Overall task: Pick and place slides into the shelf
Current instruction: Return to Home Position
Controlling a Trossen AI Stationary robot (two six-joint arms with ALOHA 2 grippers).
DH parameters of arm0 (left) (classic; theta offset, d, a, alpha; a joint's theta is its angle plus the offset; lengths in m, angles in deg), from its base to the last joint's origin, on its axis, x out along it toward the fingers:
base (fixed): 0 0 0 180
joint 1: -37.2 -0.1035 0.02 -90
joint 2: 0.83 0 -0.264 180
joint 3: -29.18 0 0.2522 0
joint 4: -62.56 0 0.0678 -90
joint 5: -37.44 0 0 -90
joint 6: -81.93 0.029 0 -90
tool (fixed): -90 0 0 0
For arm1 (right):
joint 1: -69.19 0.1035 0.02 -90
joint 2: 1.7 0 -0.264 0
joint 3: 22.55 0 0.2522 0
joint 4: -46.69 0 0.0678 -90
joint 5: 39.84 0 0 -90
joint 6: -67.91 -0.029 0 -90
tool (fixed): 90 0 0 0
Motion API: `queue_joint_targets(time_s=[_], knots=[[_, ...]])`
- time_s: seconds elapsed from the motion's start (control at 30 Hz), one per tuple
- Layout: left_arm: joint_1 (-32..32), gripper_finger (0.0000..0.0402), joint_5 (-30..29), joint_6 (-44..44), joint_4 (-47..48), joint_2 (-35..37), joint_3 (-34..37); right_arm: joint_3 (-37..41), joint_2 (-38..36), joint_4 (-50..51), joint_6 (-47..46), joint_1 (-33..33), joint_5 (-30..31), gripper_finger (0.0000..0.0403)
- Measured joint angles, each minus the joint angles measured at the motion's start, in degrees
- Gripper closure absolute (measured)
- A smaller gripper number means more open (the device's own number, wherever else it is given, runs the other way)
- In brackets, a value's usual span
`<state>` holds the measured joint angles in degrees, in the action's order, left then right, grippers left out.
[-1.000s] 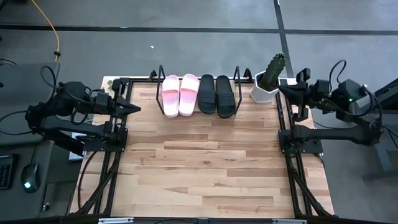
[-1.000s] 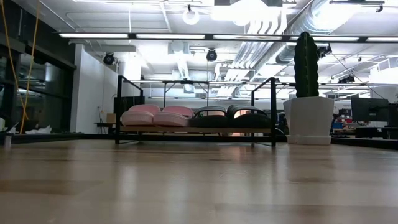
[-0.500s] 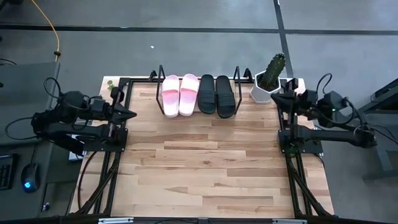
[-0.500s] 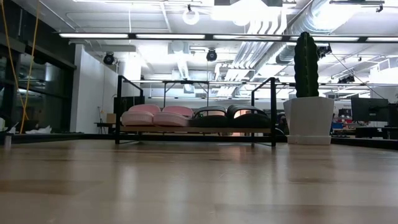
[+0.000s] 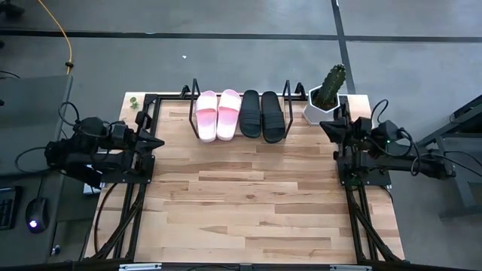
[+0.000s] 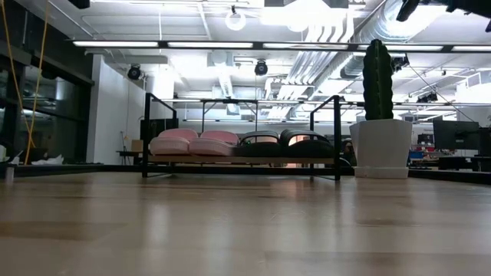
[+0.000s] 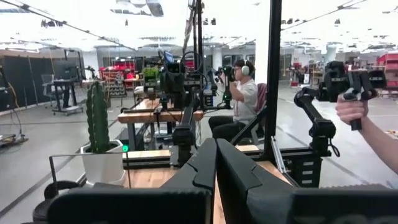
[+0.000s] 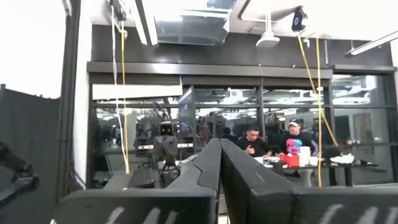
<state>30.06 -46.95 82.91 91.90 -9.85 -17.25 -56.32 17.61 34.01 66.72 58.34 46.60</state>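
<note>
At the 9 o'clock edge of the surface (image 5: pixel 241 203), the left end effector (image 5: pixel 157 141) hangs above the side frame. Its fingers (image 7: pixel 202 165) are pressed together on nothing and point toward 3 o'clock. At 12 o'clock stands the shelf (image 5: pixel 195 89), carrying all four slides in one row between its wire loops. The pink slides (image 5: pixel 218 114) sit on the left half, and the black slides (image 5: pixel 262 114) are close beside them on the right half. A cactus pot (image 5: pixel 320 109) stands on the surface at 1 o'clock, just beside the shelf's right end. At the 3 o'clock edge, the right end effector (image 5: pixel 325 126) is raised near the pot, fingers (image 8: pixel 208 165) closed together and empty, aimed roughly toward 10 o'clock.
</note>
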Motion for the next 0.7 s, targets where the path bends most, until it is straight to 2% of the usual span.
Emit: queue_joint_targets(time_s=[0.13, 0.33, 0.47, 0.7], knots=[[0.02, 0.0399, 0.40, -0.24, -3.79, 1.45, 2.86, 2.25, 0.02, -2.14, -0.53, 0.02, -1.55, 0.0403], [0.02, 0.0399, 0.44, -0.91, -8.60, 2.65, 7.92, 10.17, 0.04, -13.37, -1.82, 0.02, -1.40, 0.0403], [0.02, 0.0399, 0.42, -1.44, -9.53, 2.65, 9.98, 15.16, 0.00, -20.49, -2.50, 0.02, -0.88, 0.0403], [0.02, 0.0399, 0.42, -1.51, -9.58, 2.65, 11.11, 19.44, 0.02, -24.59, -2.96, 0.02, 0.06, 0.0403]])
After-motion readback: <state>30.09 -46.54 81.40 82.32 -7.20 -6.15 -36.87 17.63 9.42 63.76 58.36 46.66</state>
